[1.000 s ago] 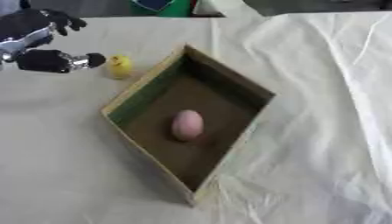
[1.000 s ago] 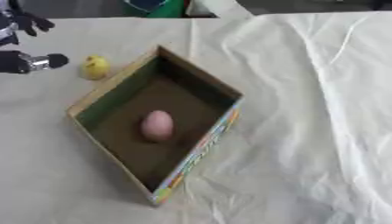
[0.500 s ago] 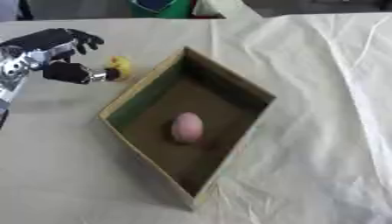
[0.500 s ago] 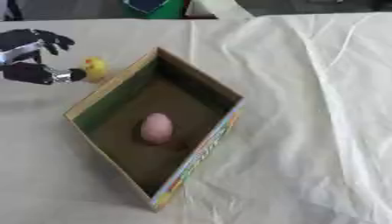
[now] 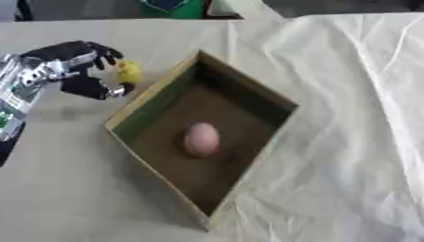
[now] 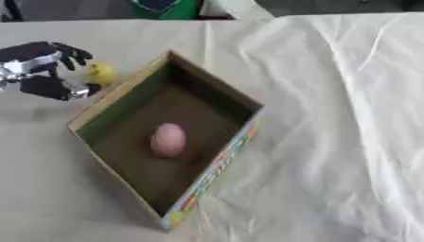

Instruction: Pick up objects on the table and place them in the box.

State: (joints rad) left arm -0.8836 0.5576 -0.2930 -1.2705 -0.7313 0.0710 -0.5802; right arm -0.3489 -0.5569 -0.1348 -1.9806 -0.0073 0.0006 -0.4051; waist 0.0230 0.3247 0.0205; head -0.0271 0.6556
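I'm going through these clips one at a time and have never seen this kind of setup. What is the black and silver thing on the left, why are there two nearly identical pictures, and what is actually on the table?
Both pictures come from one stereo camera in the robot's head, looking down at the table: a left eye and a right eye view of the same moment, hence nearly the same.

The black and silver thing is the robot's left hand, reaching in from the left side. Its fingers and thumb are spread around a small yellow object lying on the table just outside the box; whether they touch it yet cannot be told. The right hand is not in view.

The table is covered with a pale cloth. On it stands an open cardboard box, turned corner-on to the camera, with a pink ball already lying on its floor.
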